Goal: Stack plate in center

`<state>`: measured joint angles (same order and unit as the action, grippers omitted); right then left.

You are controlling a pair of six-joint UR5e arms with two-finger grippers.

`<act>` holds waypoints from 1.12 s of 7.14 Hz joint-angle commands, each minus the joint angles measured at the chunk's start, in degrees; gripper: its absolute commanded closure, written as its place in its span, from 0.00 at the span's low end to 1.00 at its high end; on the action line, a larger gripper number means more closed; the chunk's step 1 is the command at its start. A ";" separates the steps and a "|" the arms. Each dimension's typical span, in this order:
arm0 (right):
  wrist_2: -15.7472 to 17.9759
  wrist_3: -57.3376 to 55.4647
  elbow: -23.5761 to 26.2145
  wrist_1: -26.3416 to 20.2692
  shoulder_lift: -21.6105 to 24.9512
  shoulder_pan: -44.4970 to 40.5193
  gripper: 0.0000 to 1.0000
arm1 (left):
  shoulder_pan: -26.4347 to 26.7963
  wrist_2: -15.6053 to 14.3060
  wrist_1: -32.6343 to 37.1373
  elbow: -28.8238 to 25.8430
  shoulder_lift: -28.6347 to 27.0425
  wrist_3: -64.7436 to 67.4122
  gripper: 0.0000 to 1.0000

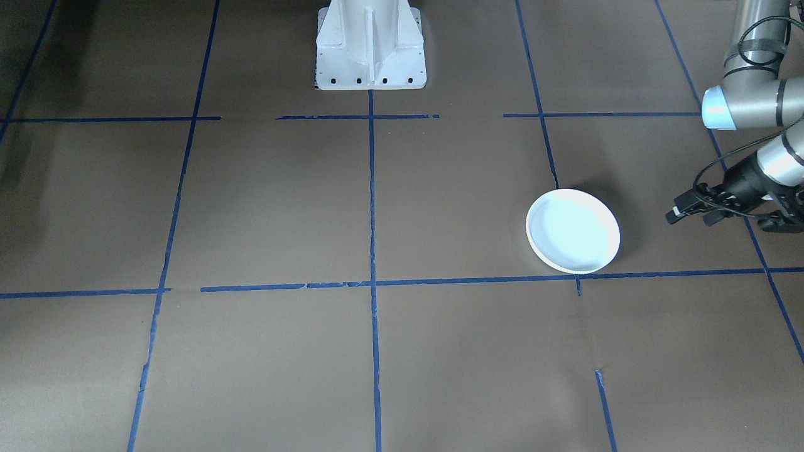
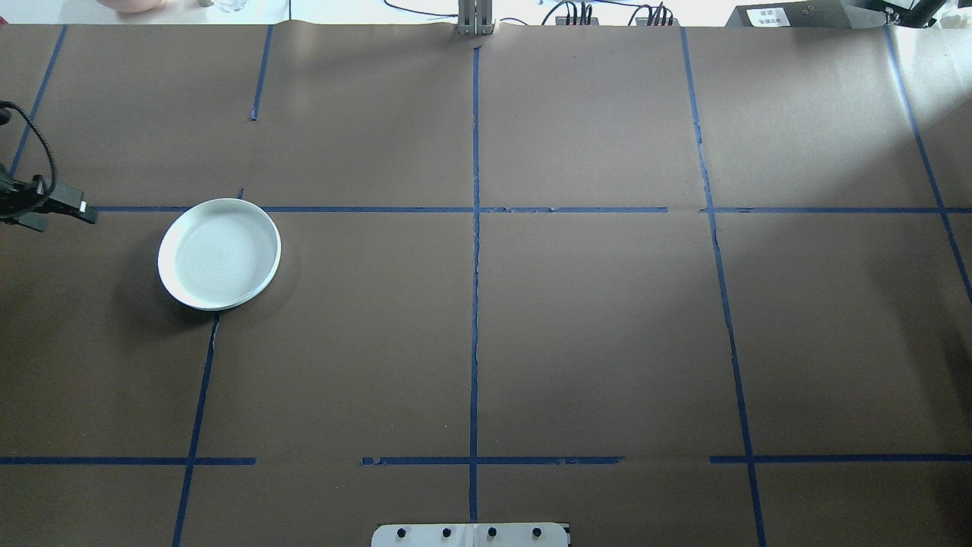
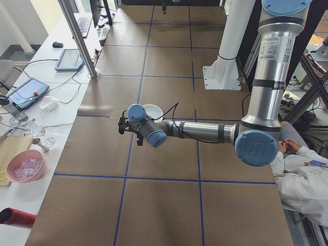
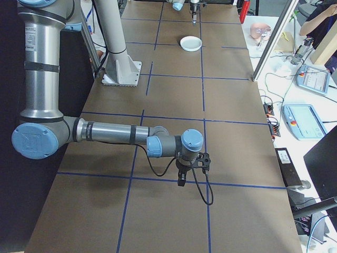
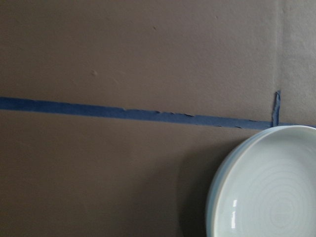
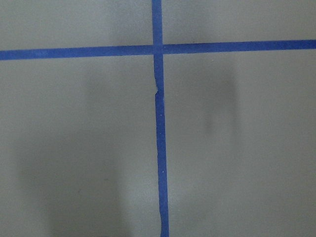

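Resting flat: round glossy ringed plate (image 2: 219, 254) | matte brown table (image 2: 592, 327)

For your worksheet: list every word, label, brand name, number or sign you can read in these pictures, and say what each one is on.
No text can be read.
White label on the left arm's upper segment: print too small.
White label on the right arm's upper segment: print too small.
White sticker on the grey box at the table's far edge: blurred.
Plate: no markings.

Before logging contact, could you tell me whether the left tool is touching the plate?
Apart: the overhead view shows bare table between the left tool and the plate.
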<state>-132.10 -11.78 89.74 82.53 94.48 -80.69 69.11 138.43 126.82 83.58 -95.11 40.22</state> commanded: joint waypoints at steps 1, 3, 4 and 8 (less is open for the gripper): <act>0.00 0.00 0.00 -0.09 0.00 0.00 0.00 | 11.53 -0.61 -16.18 0.01 1.06 -24.82 0.00; 0.00 0.00 0.00 0.00 0.00 0.00 0.00 | 19.01 -1.31 -28.42 -0.26 1.59 -38.86 0.00; 0.00 0.00 0.00 0.00 0.00 0.00 0.00 | 23.14 -4.88 -30.39 -0.52 1.33 -43.17 0.00; 0.00 0.00 0.00 0.00 0.00 0.00 0.00 | 26.69 -2.66 -43.73 5.70 1.33 -46.99 0.00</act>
<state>-132.10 -11.78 89.73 82.53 94.44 -80.68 95.03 134.08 87.34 87.05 -93.62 -6.08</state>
